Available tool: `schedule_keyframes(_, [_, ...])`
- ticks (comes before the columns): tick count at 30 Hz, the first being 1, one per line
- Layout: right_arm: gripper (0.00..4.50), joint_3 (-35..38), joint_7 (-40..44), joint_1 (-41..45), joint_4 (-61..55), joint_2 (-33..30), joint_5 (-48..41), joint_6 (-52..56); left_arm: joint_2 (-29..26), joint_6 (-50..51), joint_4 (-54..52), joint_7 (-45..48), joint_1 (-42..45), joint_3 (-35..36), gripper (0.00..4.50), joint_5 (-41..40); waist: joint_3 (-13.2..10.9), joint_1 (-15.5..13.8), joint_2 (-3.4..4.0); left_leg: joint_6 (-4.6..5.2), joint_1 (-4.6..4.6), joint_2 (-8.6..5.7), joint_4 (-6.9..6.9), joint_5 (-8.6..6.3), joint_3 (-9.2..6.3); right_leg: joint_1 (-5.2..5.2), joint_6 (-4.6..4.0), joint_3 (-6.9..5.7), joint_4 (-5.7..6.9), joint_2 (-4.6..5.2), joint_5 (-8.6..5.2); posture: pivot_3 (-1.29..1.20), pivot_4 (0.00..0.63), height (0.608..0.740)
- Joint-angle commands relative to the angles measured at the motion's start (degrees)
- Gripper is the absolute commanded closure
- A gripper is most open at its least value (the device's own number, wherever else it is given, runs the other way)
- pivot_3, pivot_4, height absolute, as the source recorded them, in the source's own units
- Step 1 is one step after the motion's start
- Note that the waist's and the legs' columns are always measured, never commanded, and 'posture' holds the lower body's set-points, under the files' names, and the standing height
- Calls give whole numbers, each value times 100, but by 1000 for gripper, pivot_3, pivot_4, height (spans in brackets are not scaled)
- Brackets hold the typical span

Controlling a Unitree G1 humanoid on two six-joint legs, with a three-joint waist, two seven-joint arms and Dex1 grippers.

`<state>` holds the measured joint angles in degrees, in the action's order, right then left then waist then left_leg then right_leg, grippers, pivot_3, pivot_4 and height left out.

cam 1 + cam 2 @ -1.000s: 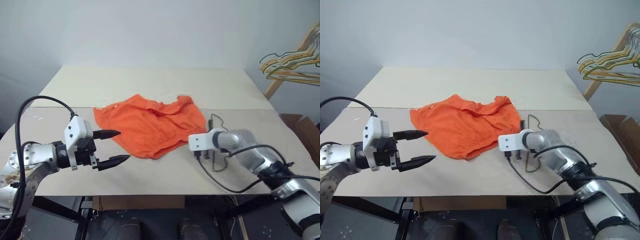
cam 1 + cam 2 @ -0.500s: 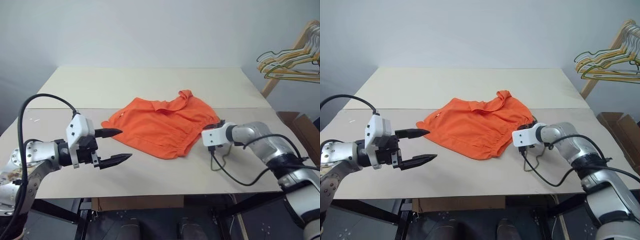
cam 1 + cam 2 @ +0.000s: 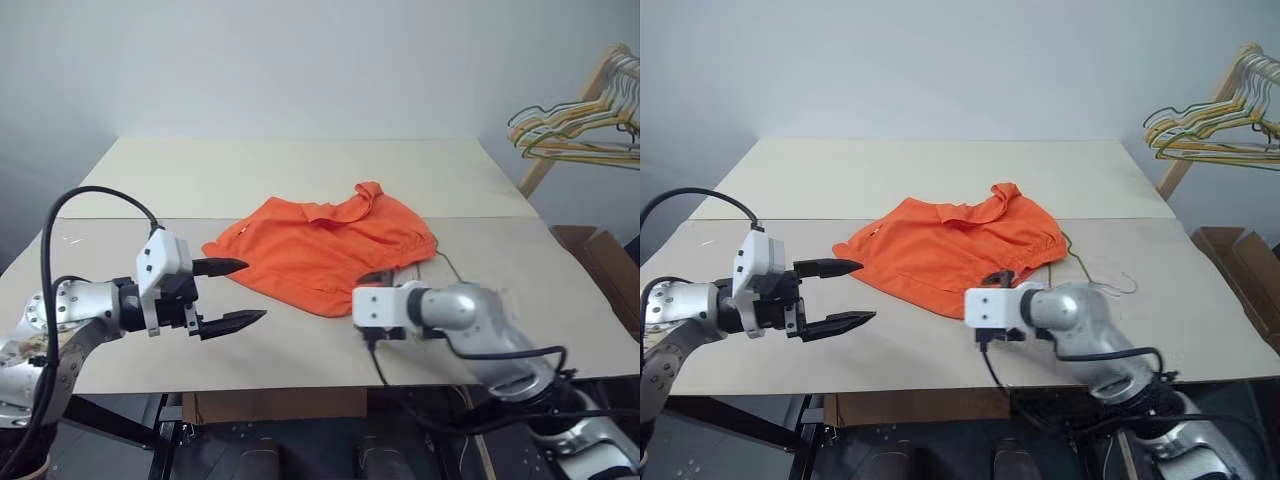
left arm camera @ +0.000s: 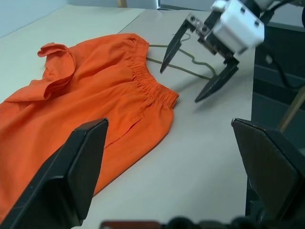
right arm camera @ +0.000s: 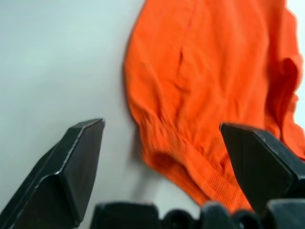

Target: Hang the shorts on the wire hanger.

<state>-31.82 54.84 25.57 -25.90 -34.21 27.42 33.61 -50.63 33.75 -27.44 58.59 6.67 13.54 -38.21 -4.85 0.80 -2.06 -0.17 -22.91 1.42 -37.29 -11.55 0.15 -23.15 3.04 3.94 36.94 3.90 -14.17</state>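
Now the right end effector (image 4: pixel 199 71) stands with its fingers spread and empty, having moved from the right edge of the shorts (image 3: pixel 325 250) to their near waistband corner. The left end effector (image 3: pixel 228 293) stays released beside the other edge. The wire hanger (image 3: pixel 1085 270) lies on the table (image 3: pixel 300 170), partly under the shorts, so threading appears unfinished.

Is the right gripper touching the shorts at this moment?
Apart. The left wrist view shows the right gripper open above the table, bare tabletop between it and the shorts.
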Motion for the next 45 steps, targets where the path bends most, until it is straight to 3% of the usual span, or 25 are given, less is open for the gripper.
schedule_keyframes(1, [20, -447, -197, 180, -6, 175, 986, 519, -37, -124, -60, -16, 73, 45, 0, 28, 0, -18, 0, 0, -1, 2, 0, 0, 0, 0, 2, 0, 0, -2, 2, 41, 60, 740])
schedule_keyframes(9, [20, -667, -784, 429, 1120, 598, 1944, 521, 29, -157, -138, -134, -32, 42, 0, 45, 1, -8, -1, -2, 3, 24, 0, 0, 2, 1, -8, -1, -2, -21, 7, 42, 57, 740])
schedule_keyframes(12, [577, -727, -878, 564, 1479, 811, 2028, 417, 63, -186, -128, -167, -17, -8, 0, 70, 1, -4, -2, -2, 4, 46, 0, 0, 0, -1, -17, -1, -1, -48, 12, 38, 55, 740])
schedule_keyframes(23, [4473, -588, -946, 379, 1457, 726, 2117, -126, 58, -401, -62, -221, -32, -198, 0, 388, 1, 0, -1, -2, 3, 52, 5, -1, -1, -10, -22, -2, 6, -55, 11, 37, 51, 740])
schedule_keyframes(28, [4473, -102, -894, 108, 1195, 207, 1464, -1038, 17, -903, 336, -358, 187, -687, 0, 1297, 1, -17, -1, -3, 3, 50, 5, -1, 0, -9, -23, -2, 5, -53, 10, 31, 42, 740])
schedule_keyframes(33, [4473, 551, -724, -380, 870, -719, 781, -2002, -86, -1701, 1264, -624, 657, -1464, 0, 2714, 2, -21, -3, -3, 3, 47, 4, -1, 0, -4, -21, -2, -1, -52, 10, 12, 32, 740])
schedule_keyframes(38, [4473, 1282, -453, -716, 829, -1310, -397, -2997, -262, -3544, 2571, -681, 1100, -2259, 0, 4200, 4, 40, -3, -2, 4, 51, 10, -1, 3, -5, -21, 0, -6, -54, 11, -7, 20, 740])
schedule_keyframes(45, [4473, 1561, -246, -750, 824, -1414, -781, -3124, -221, -4267, 3301, -82, 1541, -2864, 0, 4715, 6, 47, -3, -2, -1, 51, 10, -1, 6, -7, -20, 0, -5, -55, 13, -33, 17, 740])
